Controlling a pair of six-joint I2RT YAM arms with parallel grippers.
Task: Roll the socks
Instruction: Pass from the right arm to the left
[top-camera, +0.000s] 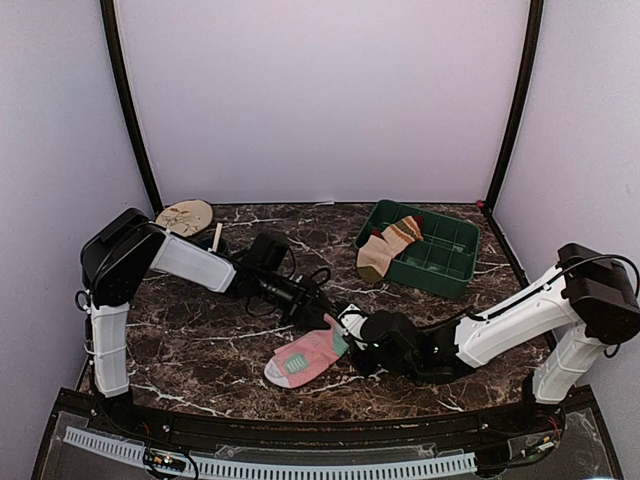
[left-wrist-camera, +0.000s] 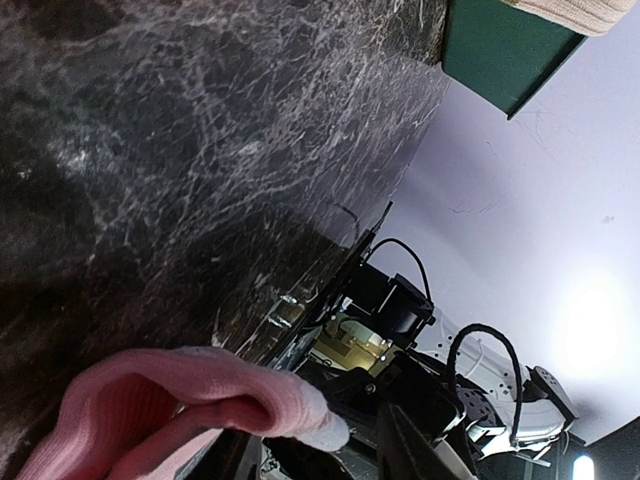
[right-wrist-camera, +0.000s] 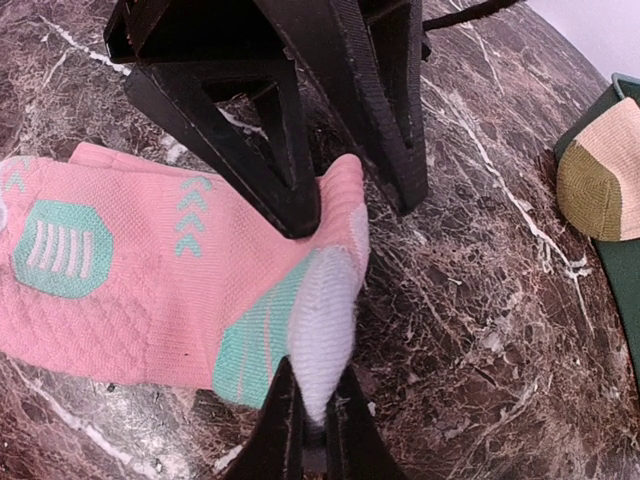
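The pink sock lies flat on the marble near the front, with mint patches. My right gripper is shut on its pale tip and lifts that end slightly. My left gripper stands over the same end with its fingers apart. One finger hovers over the sock, the other over the marble just past its edge. In the left wrist view a pink fold fills the lower left. The tan striped sock hangs over the green tray's rim.
The green compartment tray sits at the back right. A round wooden disc lies at the back left with a small white piece beside it. Pale walls enclose the dark marble table.
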